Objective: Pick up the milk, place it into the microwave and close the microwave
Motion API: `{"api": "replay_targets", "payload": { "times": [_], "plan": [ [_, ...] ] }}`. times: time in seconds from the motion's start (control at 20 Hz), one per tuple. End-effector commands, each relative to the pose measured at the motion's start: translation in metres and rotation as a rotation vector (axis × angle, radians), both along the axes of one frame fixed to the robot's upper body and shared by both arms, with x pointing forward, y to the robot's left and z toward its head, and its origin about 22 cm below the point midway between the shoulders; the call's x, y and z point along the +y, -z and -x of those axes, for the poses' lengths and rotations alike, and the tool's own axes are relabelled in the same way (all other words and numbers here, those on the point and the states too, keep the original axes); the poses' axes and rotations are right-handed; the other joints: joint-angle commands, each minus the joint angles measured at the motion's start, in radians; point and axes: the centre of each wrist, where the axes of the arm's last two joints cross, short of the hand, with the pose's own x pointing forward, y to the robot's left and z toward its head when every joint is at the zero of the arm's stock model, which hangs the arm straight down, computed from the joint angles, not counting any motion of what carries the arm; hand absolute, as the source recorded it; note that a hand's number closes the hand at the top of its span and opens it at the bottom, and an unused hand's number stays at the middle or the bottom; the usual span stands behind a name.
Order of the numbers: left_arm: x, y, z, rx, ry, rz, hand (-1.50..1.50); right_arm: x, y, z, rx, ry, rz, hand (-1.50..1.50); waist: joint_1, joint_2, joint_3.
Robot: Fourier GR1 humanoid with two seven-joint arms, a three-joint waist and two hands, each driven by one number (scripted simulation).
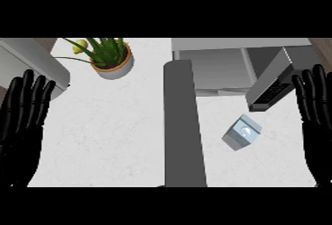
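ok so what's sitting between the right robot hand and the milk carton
Nothing: in the head view only bare white counter separates the right robot hand from the milk carton. The open microwave door hangs just above that stretch.

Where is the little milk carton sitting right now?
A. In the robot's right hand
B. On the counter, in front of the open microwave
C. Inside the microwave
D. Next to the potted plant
B: the milk carton lies on the white counter just below the microwave, whose door stands open, while the right hand is open at the view's edge, holding nothing.
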Motion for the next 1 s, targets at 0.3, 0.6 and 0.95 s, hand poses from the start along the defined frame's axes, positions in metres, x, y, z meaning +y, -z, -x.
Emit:
{"api": "replay_targets", "payload": {
  "times": [0.3,0.6,0.95],
  "plan": [
    [0.018,0.028,-0.021,0.156,-0.014,0.122,-1.50,0.045,0.023,0.008,0.169,-0.502,-0.116,-1.50,0.030,0.001,-0.047],
    [0.047,0.050,-0.011,0.200,-0.027,0.149,-1.50,0.014,0.020,0.038,0.205,-0.571,-0.162,-1.50,0.012,-0.006,-0.047],
    [0.038,0.028,0.019,0.189,-0.008,0.141,-1.50,0.020,0.034,0.051,0.199,-0.474,-0.123,-1.50,0.016,-0.006,-0.047]
  ]
}}
